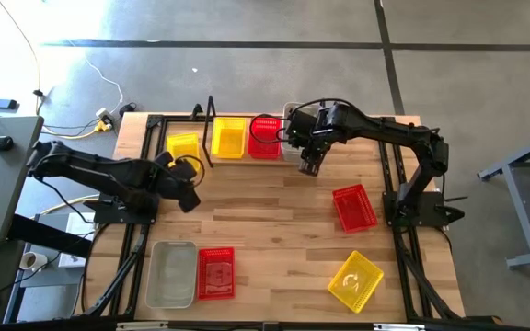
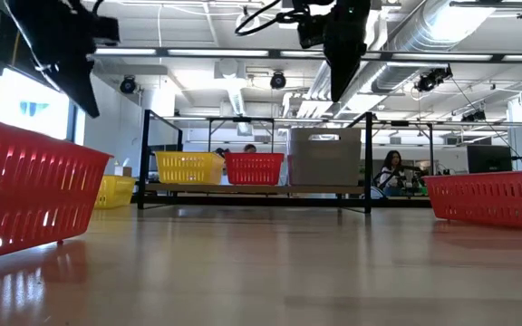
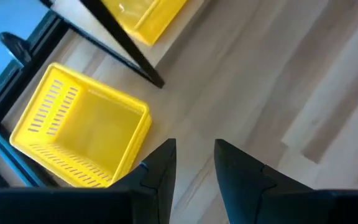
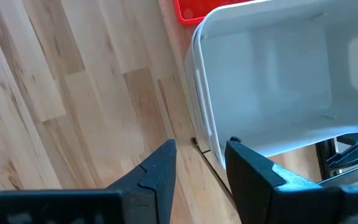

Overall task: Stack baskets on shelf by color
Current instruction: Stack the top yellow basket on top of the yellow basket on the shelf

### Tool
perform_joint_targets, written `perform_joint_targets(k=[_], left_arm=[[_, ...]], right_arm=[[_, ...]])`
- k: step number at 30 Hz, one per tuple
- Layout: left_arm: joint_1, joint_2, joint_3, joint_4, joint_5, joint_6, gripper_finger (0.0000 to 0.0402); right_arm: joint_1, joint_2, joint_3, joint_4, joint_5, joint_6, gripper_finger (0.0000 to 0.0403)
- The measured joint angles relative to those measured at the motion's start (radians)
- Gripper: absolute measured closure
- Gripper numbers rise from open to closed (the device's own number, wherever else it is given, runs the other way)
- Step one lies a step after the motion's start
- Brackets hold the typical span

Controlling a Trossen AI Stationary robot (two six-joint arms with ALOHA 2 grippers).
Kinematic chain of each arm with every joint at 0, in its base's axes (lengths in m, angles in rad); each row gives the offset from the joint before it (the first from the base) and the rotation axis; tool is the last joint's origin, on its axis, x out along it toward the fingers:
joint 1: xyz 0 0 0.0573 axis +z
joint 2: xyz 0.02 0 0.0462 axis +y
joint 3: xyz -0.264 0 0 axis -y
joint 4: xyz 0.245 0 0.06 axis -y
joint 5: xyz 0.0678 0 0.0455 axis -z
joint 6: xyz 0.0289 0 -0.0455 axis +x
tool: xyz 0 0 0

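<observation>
The black wire shelf (image 1: 208, 118) stands at the table's far edge, also in the low view (image 2: 243, 191). On it stand a yellow basket (image 1: 229, 137), a red basket (image 1: 265, 138) and a grey-white basket (image 1: 293, 124). A second yellow basket (image 1: 183, 145) rests on the table left of the shelf. My left gripper (image 1: 188, 195) is open and empty, raised near that basket (image 3: 79, 134). My right gripper (image 1: 309, 168) is open and empty, raised just in front of the grey-white basket (image 4: 272, 81).
On the table stand a red basket (image 1: 354, 207) at the right, a yellow basket (image 1: 355, 280) at the near right, and a red basket (image 1: 216, 272) beside a grey-white one (image 1: 172, 273) at the near left. Bare wood lies in the middle.
</observation>
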Motion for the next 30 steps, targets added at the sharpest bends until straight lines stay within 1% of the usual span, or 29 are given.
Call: perform_joint_targets(k=[3,7,12,17,21,25,30], left_arm=[[0.007,0.024,-0.046,-0.001,-0.022,-0.004,0.0303],[0.042,0.086,-0.069,0.001,-0.038,0.008,0.0303],[0.093,0.194,-0.07,0.006,0.019,0.104,0.0303],[0.128,0.276,-0.07,0.006,0.048,0.127,0.0303],[0.157,0.318,-0.07,0.006,0.047,0.13,0.0303],[0.196,0.348,-0.07,0.008,0.049,0.176,0.0303],[0.242,0.373,-0.069,0.031,0.109,0.222,0.0303]], right_arm=[[0.0,0.0,0.0,0.0,0.0,-0.022,0.0279],[0.0,0.0,0.0,0.0,0.0,-0.038,0.0279],[0.0,0.0,0.0,0.0,-0.001,-0.028,0.0279],[0.0,0.0,0.0,0.0,-0.002,-0.012,0.0279],[0.0,0.0,0.0,0.0,-0.002,-0.01,0.0279],[0.0,0.0,0.0,0.001,-0.002,0.023,0.0279],[0.0,0.0,0.0,0.0,-0.002,0.059,0.0279]])
